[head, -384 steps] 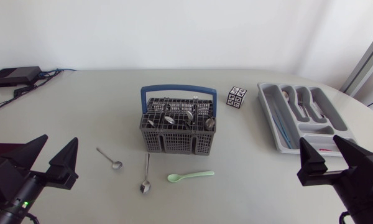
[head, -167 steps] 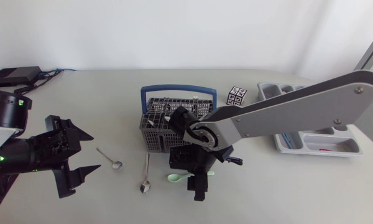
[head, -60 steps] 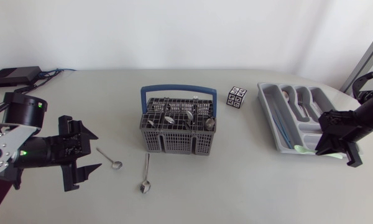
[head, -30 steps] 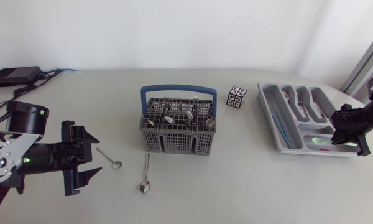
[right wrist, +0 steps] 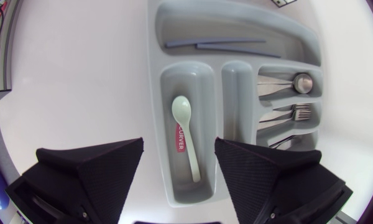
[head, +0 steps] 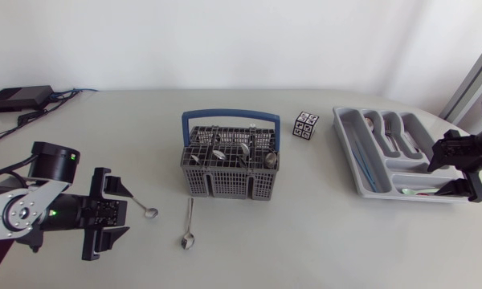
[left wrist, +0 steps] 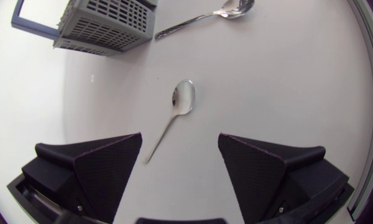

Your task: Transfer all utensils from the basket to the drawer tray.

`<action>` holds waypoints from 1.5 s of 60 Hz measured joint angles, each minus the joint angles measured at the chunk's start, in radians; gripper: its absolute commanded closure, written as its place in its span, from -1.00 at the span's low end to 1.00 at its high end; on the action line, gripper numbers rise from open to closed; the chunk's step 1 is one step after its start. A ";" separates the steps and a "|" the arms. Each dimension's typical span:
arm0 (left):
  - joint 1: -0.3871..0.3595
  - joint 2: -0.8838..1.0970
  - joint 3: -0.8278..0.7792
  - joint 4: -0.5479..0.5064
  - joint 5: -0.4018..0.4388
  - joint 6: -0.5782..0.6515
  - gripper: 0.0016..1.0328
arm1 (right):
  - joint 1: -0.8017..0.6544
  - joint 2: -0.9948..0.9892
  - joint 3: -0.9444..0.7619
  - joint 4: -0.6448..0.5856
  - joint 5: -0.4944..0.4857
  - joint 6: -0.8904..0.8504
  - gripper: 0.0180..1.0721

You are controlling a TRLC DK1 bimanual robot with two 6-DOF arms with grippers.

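Green spoon point(right wrist: 186, 134) lies in tray point(head: 347, 152) short slot, right of frame. Right end effector point(head: 459, 170) is spread above it, empty, so drop looks done. Left end effector point(left wrist: 180, 143) is spread too, straddling small spoon point(left wrist: 177, 109) on tabletop point(head: 321, 233), lower left, prob. lining up a pick. Basket point(head: 229, 183) sits centre w/ more utensils point(head: 225, 152).

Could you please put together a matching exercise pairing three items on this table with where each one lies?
Items:
1. pale green spoon
2. small metal spoon
3. patterned cube

Places:
A. on the table between the basket and the drawer tray
B. in a compartment of the drawer tray
C. on the table ahead of the left gripper, in line with its open jaws

Pairs: 1-B, 2-C, 3-A
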 measured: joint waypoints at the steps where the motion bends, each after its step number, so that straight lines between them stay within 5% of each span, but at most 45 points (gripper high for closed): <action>1: -0.002 0.008 0.001 -0.001 -0.003 0.006 -0.60 | 0.004 -0.019 -0.008 -0.005 -0.007 0.000 -0.93; 41: -0.011 0.371 0.393 -0.261 -0.051 0.150 -0.41 | 0.447 -0.606 -0.550 -0.002 -0.118 0.269 -0.92; 64: -0.024 0.518 0.478 -0.307 -0.079 0.195 0.36 | 0.779 -0.761 -0.649 0.006 -0.118 0.549 -0.92; 82: -0.034 0.542 0.499 -0.318 -0.097 0.210 0.94 | 0.829 -0.764 -0.672 0.053 -0.117 0.618 -0.92; 90: -0.036 0.545 0.502 -0.343 -0.100 0.220 0.94 | 0.845 -0.764 -0.687 0.053 -0.117 0.641 -0.92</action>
